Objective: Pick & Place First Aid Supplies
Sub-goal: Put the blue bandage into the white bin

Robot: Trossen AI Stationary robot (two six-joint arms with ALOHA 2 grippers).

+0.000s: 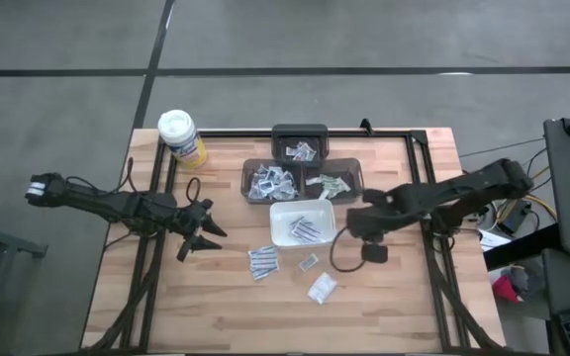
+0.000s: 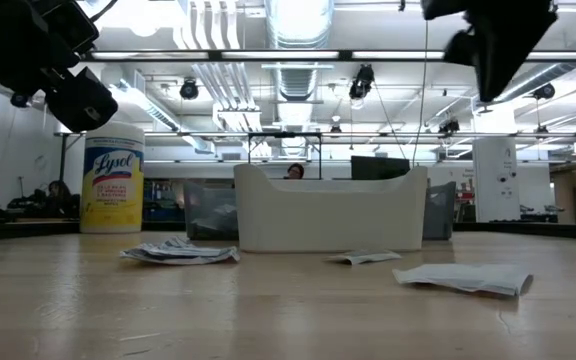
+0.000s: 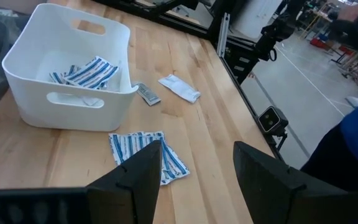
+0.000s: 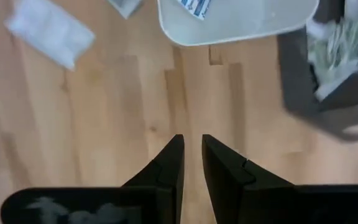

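Observation:
The first aid supplies are small flat packets. A blue-striped bunch [image 1: 262, 260] [image 3: 145, 152], a small grey packet [image 1: 308, 262] and a white one [image 1: 322, 287] [image 4: 48, 28] lie flat on the wood near the white tray [image 1: 277, 229]. More packets [image 3: 86, 71] lie inside the tray. My left gripper [image 1: 201, 240] [image 3: 197, 149] hangs open above the table left of the tray, holding nothing. My right gripper [image 1: 349, 229] [image 4: 192, 140] points down over bare wood just right of the tray. A narrow gap shows between its fingers, with nothing in it.
Three dark bins [image 1: 300, 143] [image 1: 270, 180] [image 1: 332, 180] with packets stand behind the tray. A yellow canister [image 1: 181, 138] [image 2: 113, 180] stands at the far left corner. A black frame rail [image 1: 428, 198] runs along the table's right side. Bare wood lies toward the near edge.

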